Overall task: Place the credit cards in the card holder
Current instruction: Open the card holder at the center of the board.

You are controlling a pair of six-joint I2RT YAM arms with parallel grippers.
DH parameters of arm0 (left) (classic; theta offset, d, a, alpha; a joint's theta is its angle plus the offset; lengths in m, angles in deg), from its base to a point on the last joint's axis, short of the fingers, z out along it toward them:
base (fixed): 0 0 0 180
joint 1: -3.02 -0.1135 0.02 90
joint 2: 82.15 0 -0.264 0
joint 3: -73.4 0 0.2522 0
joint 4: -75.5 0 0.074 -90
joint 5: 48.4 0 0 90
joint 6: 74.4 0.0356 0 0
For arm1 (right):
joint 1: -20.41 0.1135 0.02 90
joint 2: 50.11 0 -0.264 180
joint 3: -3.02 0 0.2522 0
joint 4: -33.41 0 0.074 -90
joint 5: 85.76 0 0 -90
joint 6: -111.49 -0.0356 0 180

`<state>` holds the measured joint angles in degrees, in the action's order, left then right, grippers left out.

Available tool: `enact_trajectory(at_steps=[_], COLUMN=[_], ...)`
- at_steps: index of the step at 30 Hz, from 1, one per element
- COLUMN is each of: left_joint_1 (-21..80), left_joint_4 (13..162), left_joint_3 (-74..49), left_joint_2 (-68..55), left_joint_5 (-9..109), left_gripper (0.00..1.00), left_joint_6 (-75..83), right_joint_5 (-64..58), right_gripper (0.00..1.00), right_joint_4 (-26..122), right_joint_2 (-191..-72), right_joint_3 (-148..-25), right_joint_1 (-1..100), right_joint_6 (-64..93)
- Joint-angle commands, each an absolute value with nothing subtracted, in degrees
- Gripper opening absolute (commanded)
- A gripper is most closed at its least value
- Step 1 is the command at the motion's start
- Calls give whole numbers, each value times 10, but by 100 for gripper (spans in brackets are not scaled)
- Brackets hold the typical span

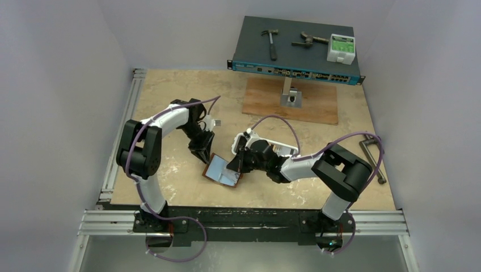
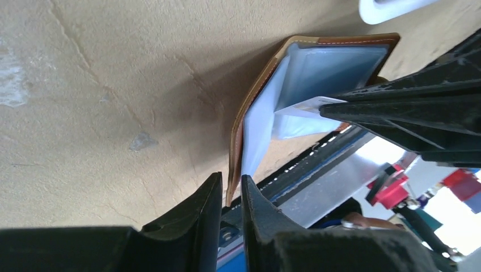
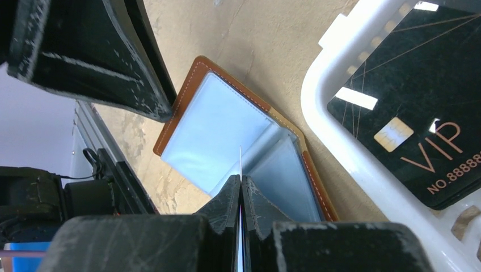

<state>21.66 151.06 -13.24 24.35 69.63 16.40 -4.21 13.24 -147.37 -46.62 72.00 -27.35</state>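
Card holder (image 3: 210, 124) lies open; white tray (image 3: 351, 141) holds a black card (image 3: 420, 90).

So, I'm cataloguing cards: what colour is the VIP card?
Black VIP card, coppery lettering; best in right wrist view.

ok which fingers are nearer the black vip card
right. right fingers sit over the card holder, beside the white tray with the black vip card; left fingers are at the holder's far edge.
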Motion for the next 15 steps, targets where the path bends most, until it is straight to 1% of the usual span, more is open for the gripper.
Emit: enact_trajectory(at_steps=[1, 5, 11, 15], left_joint_1=[200, 201, 201, 201], left_joint_4=[1524, 1515, 1494, 1488], left_joint_3=[-141, -136, -132, -128], left_joint_2=[235, 239, 255, 255], left_joint_5=[786, 815, 782, 761], left_gripper=[18, 19, 15, 18], left_joint_6=[182, 186, 185, 180], right_joint_5=[-26, -23, -23, -22], right_gripper=[0, 0, 0, 0], right_joint_4=[123, 113, 91, 80], right_joint_2=[-1473, -1472, -1472, -1472], right_joint_3=[-453, -442, -419, -412], right_joint_1=[727, 727, 727, 727], right_joint_6=[-278, -283, -293, -298])
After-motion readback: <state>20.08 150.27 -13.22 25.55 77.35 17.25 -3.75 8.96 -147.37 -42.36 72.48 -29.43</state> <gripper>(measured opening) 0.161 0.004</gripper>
